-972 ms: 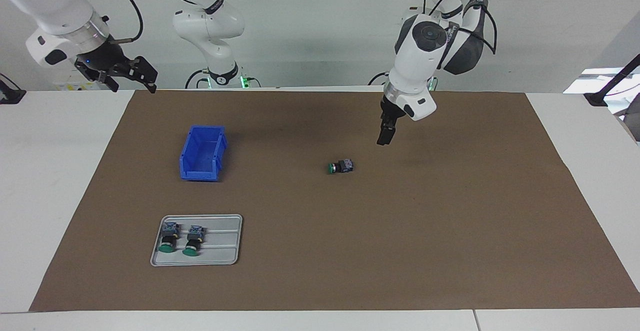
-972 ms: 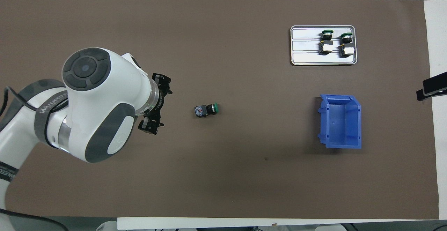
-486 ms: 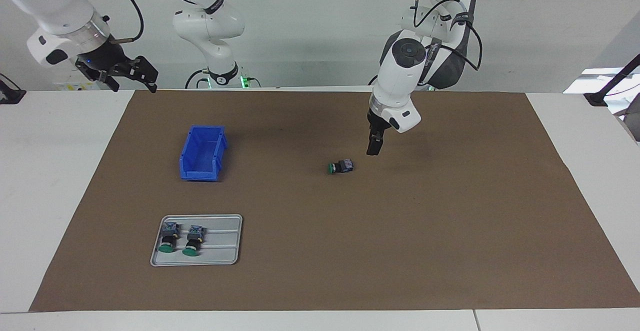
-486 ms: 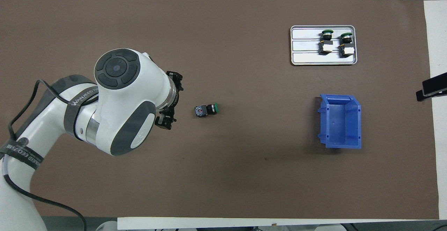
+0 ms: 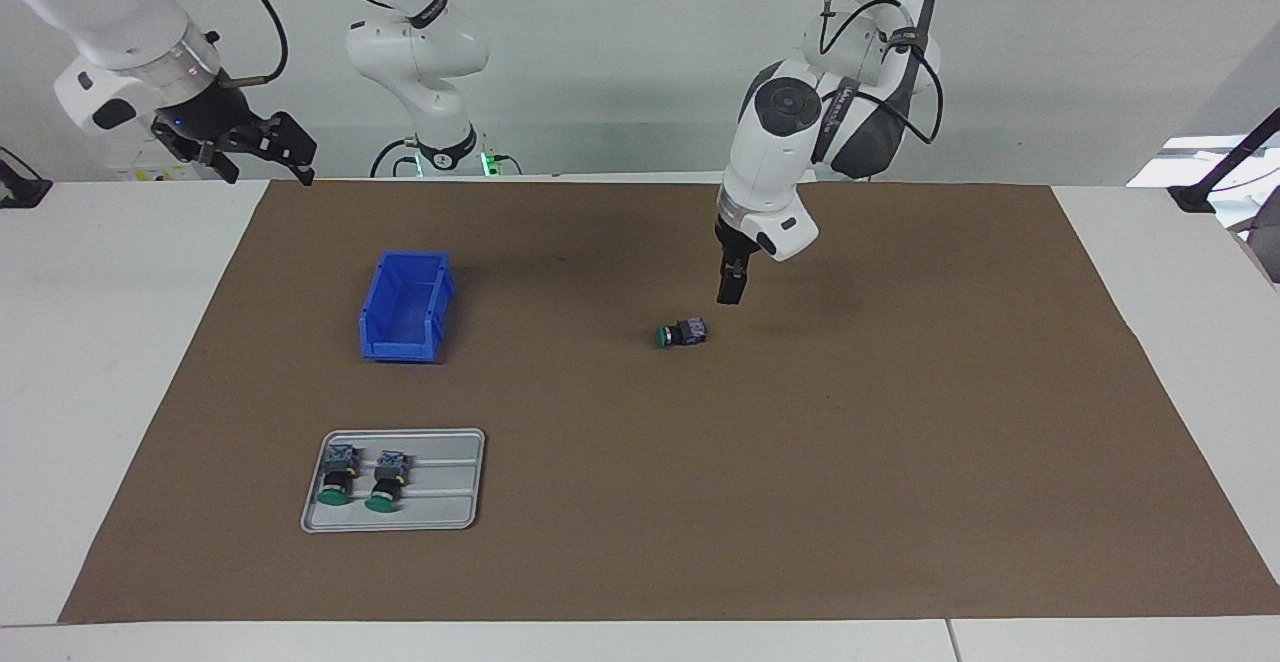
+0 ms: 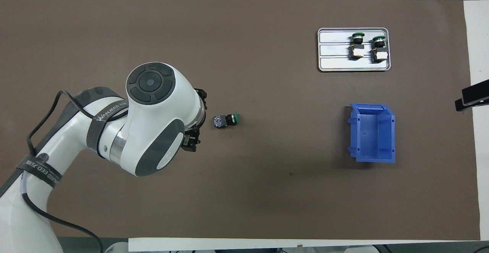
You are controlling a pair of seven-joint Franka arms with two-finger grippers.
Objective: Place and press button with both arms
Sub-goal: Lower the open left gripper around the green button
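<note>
The button (image 5: pixel 681 333) (image 6: pixel 226 120) lies on its side on the brown mat, near the table's middle, its green cap pointing toward the right arm's end. My left gripper (image 5: pixel 730 287) (image 6: pixel 196 119) hangs open well above the mat, beside the button's contact-block end and a short gap from it, fingers pointing down. Nothing is between them. Above the table edge at its own end, my right gripper (image 5: pixel 262 157) waits open and empty; the overhead view shows only part of it.
A blue bin (image 5: pixel 405 304) (image 6: pixel 372 132) stands open toward the right arm's end. Farther from the robots than the bin, a grey tray (image 5: pixel 440 502) (image 6: pixel 332 64) holds two more green-capped buttons (image 5: pixel 335 477) (image 5: pixel 385 480).
The left arm has swung toward the button and slightly down, closing most of the gap. Its gripper stays open. The right arm and the button have not moved.
</note>
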